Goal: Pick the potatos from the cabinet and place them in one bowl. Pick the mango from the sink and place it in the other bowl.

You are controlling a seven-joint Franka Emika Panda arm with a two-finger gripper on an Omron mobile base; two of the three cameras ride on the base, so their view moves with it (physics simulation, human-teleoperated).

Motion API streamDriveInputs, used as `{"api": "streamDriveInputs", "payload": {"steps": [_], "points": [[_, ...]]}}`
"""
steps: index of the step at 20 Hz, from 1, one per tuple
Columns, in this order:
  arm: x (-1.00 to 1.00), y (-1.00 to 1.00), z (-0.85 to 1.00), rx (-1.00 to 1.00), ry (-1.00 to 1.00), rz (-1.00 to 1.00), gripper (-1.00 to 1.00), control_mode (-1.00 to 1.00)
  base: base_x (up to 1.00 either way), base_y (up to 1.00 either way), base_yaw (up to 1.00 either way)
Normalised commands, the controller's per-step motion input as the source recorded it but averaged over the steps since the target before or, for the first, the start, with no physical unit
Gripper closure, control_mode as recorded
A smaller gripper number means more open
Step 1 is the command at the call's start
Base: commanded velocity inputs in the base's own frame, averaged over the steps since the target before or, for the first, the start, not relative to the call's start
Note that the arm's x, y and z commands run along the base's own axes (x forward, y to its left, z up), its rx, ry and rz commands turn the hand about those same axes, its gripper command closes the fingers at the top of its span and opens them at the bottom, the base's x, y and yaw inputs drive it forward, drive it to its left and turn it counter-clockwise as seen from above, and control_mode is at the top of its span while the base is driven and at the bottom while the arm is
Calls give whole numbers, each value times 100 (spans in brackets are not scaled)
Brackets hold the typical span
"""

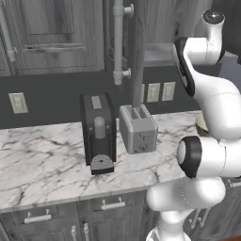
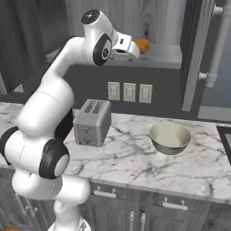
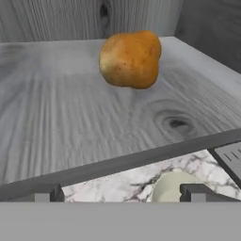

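Where the arm reaches up into the cabinet [image 2: 167, 27], the gripper [image 3: 121, 192] sits at the near lip of the pale grey inner shelf [image 3: 61, 127], its two dark fingertips [image 3: 44, 192] spread wide with nothing between them.

Potato [image 3: 131, 59]: one orange-brown lump, resting on the shelf toward the back, ahead of the gripper and apart from it; in the right base view it shows as an orange spot [image 2: 142, 45] just beyond the hand.

Pale bowl [image 2: 170, 137]: cream inside, olive outside, upright on the marble counter [image 2: 131, 158] right of the toaster [image 2: 92, 122], below the shelf. Nothing visible inside it. In the hand view a part of its rim [image 3: 170, 186] appears under the shelf edge, between the fingertips.

Toaster: silver, two slots, standing on the counter near the wall; in the left base view it [image 1: 137, 128] is just beside a black coffee machine [image 1: 98, 132] on its left.

Wall outlets [image 2: 129, 92]: three pale plates in a row on the dark backsplash above the toaster.

Cabinet door [image 2: 195, 54]: dark grey wood grain, swung open, seen edge-on at the right of the shelf, with a pale bar handle [image 2: 217, 45] beside it.

Low drawers [image 2: 135, 203]: dark fronts with silver handles, beneath the counter.

Dark bowl, mango, sink: position cannot be told from these views.
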Motion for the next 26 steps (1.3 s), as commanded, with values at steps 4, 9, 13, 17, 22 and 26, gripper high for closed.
{"api": "streamDriveInputs", "payload": {"steps": [4,9,13,17,22,26], "points": [[44,-19,0,0,0,-2,-100,-100,0,0,0],[49,-19,0,0,0,-3,-100,-100,0,0,0],[41,-17,0,0,0,-3,-100,-100,0,0,0],[35,-8,3,0,0,-2,-100,-100,0,0,0],[39,-7,11,0,0,-2,-100,-100,0,0,0],[43,-11,3,0,0,-2,-100,-100,0,0,0]]}}
